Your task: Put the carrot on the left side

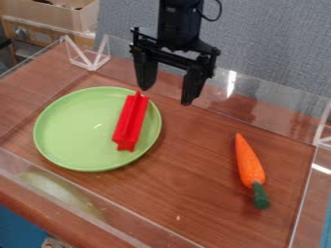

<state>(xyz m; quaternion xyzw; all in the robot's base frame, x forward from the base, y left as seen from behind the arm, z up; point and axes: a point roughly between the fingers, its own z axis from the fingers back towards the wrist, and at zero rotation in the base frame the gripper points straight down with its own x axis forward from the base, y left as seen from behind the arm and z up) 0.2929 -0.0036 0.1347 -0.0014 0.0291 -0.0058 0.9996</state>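
The carrot (249, 167) lies on the wooden table at the right, a tapered orange toy with its dark green stem end pointing toward the front. My black gripper (171, 85) hangs above the table at the back centre, well up and left of the carrot. Its jaws stand open with nothing between them. Its fingertips hover just beyond the far right rim of the plate.
A round green plate (72, 131) sits at the left with a flat red block (131, 120) lying across its right part. Clear plastic walls (278, 97) fence the table's back and right sides. Bare wood lies between the plate and the carrot.
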